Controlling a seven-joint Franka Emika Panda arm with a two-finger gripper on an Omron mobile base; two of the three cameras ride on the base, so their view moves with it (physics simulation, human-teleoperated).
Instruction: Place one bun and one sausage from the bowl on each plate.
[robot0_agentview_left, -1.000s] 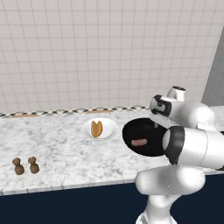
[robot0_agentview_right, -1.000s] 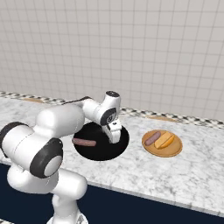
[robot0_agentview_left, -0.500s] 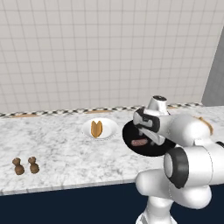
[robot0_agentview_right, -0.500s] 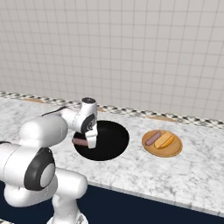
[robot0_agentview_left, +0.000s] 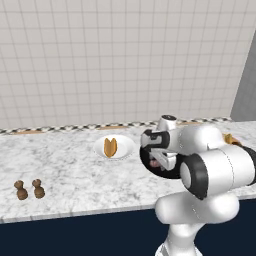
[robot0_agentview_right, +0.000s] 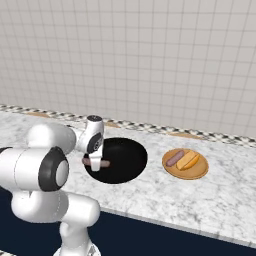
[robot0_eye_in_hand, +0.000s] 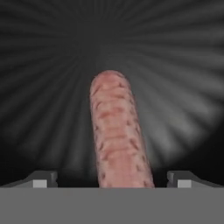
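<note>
1. Since the earlier frame, the arm has swung left across the bowl (robot0_agentview_right: 116, 160); its jaws (robot0_eye_in_hand: 112, 179) now hang spread wide, straddling the sausage (robot0_eye_in_hand: 117, 131) on the bowl's floor.
2. Risk: the round sausage could roll sideways if one finger touches first.
3. Marble tabletop (robot0_agentview_left: 70, 170), tiled wall; white plate (robot0_agentview_left: 125, 145) at ten o'clock holds only a bun (robot0_agentview_left: 110, 147).

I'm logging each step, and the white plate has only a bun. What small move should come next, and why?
Probably lower the claw a little and close: it hangs open above the bowl, its tips either side of the sausage.
</note>
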